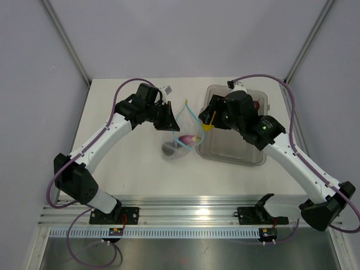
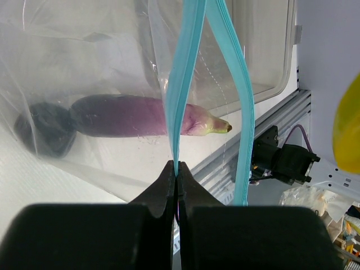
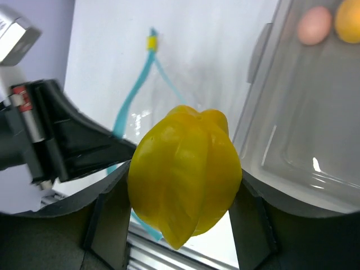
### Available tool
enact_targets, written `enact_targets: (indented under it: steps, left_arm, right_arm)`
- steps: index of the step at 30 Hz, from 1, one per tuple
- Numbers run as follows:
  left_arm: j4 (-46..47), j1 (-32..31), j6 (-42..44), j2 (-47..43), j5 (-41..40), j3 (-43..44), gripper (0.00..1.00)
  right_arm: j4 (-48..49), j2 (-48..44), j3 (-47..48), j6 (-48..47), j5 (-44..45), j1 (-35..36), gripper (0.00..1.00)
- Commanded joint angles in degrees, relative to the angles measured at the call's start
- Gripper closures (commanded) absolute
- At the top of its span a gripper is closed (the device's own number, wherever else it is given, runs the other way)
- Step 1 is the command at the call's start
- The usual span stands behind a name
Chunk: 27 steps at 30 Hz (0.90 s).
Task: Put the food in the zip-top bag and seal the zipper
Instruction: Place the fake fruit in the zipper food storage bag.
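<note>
Zip-top bag [image 1: 181, 136] is sitting near centre of the surface [image 1: 129, 169], mouth gaping open, w/ the grey bin [image 1: 236, 153] just beside it at 3 o'clock. Left gripper [image 2: 177, 169] is reaching in from the bag's 9 o'clock, jaws pressed together and pinching one side of the light-blue zipper [image 2: 188, 67]. The other zipper strip is hanging free at 3 o'clock of the pinched one in the left wrist view. Inside the bag, the purple eggplant [image 2: 129, 115] is lying on its side, green tip pointing to 3 o'clock, w/ a dark round piece [image 2: 45, 130] right against its 9 o'clock end. Right gripper [image 3: 183, 197] is hovering at approx 2 o'clock of the bag's mouth, by the bin's left edge, clamped on a yellow food piece [image 3: 185, 169], one finger each side. A pink piece [image 3: 314, 25] and an orange-yellow piece [image 3: 349, 19] are lying in the bin, at 1 o'clock in the right wrist view.
</note>
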Motion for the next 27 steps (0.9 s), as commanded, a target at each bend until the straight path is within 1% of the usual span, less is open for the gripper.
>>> enact_targets:
  steps: [1,4,7,8,9,10,11,12,13,18,22,24,27]
  left_arm:
    - [1.2,-0.3,1.0,-1.4,-0.1,1.3,1.0]
    - [1.1,-0.3,0.8,-1.8,-0.2,1.3,1.0]
    - [1.2,-0.3,0.8,-2.2,0.1,1.2,1.0]
    - [1.0,-0.3,0.8,-2.4,0.3,1.3,1.0]
    - [1.0,-0.3,0.9,-2.6,0.5,1.3,1.0]
    - [1.0,-0.3,0.9,-2.7,0.7,1.3,1.0]
    - [0.9,-0.3,1.0,-2.8,0.7,1.2,1.0]
    - [0.6,-0.3,1.1,-3.0,0.7,1.2,1.0]
    - [0.6,-0.3,1.1,-3.5,0.5,1.1,1.0]
    - [0.1,-0.3,1.8,-4.2,0.3,1.5,1.0]
    - [0.5,-0.3,1.4,-4.3,0.7,1.5,1.0]
    - [0.6,-0.3,1.2,-4.5,0.7,1.5,1.0]
    - [0.6,-0.3,1.2,-4.6,0.7,1.6,1.0]
  right_arm:
    - [-1.3,2.7,2.9,1.2,2.3,4.0,0.59]
    - [-1.9,7.2,5.0,1.2,3.8,7.4,0.58]
    - [-1.1,11.3,5.9,1.1,2.4,8.5,0.53]
    - [-0.9,12.3,6.3,0.9,2.1,8.6,0.5]
    - [-1.2,14.3,7.6,0.5,1.8,8.7,0.37]
    - [-1.9,15.3,8.5,-0.3,1.7,8.8,0.27]
    - [-4.2,16.3,10.9,-0.7,2.0,8.8,0.21]
    - [-5.1,17.4,11.8,-1.2,2.3,8.9,0.17]
    - [-5.8,17.5,12.4,-2.0,3.6,8.9,0.11]
    - [-6.0,12.6,11.7,-3.6,9.0,8.9,0.09]
    - [-7.6,9.7,9.8,-4.1,15.2,8.6,0.17]
    - [-8.7,9.6,8.2,-3.7,15.5,7.6,0.2]
    - [-8.1,10.4,5.3,-3.7,13.2,7.5,0.2]
